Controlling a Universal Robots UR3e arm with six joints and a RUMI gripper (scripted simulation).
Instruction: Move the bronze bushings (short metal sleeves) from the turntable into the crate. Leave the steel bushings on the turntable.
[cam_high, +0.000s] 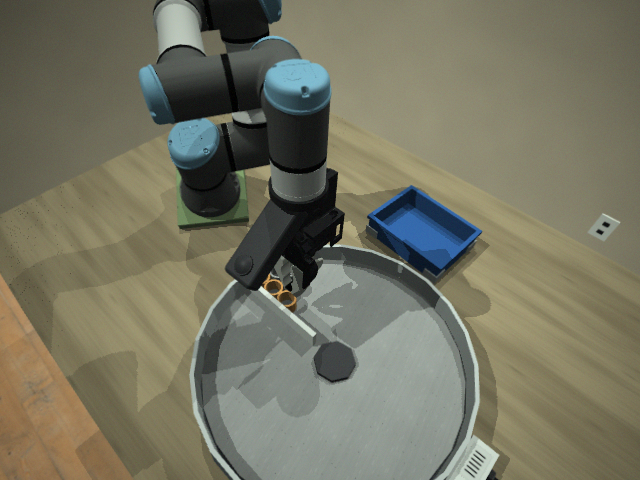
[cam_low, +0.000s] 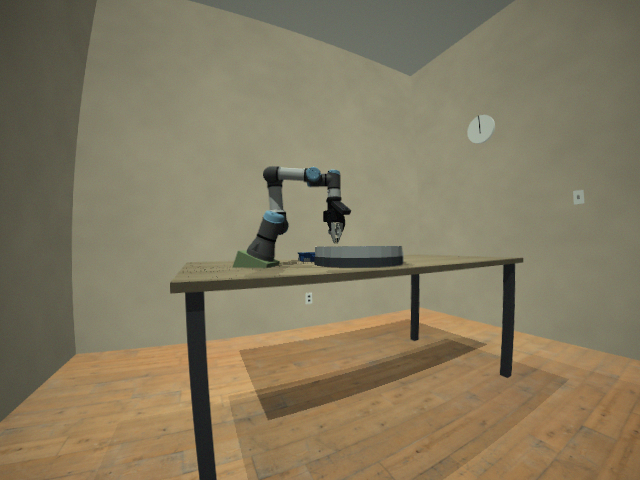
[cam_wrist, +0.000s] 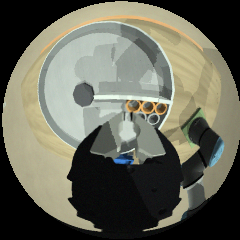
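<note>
the gripper (cam_high: 288, 285) (cam_low: 336, 240) (cam_wrist: 127, 112) hangs above the turntable (cam_high: 473, 372) (cam_low: 358, 256) (cam_wrist: 62, 97), tips down, its fingers drawn nearly together with nothing pinched between them. three bronze bushings (cam_high: 287, 308) (cam_wrist: 141, 106) stand on the turntable in a row along the pale divider (cam_high: 289, 317) (cam_wrist: 130, 98), open ends up, so each one's long axis looks upright, much in line with the way the fingers point. in the wrist view the row lies just beyond the fingertips, towards the divider, and runs off to the right; the bronze one at the end nearer the dark hub (cam_high: 334, 361) (cam_wrist: 83, 94) is the closest to the tips. at least two steel bushings (cam_high: 275, 276) (cam_wrist: 158, 119) stand on the near side of that row, one partly hidden by a finger. the job seems to be at a first pick, as no bushing shows in the blue crate (cam_high: 460, 220) (cam_low: 306, 255) (cam_wrist: 124, 159), though its view is partial. the coming move likely calls for a short shift towards the divider, the fingers spread, then a straight descent over that end sleeve; too wide a spread could catch the divider or nudge a neighbour.
</note>
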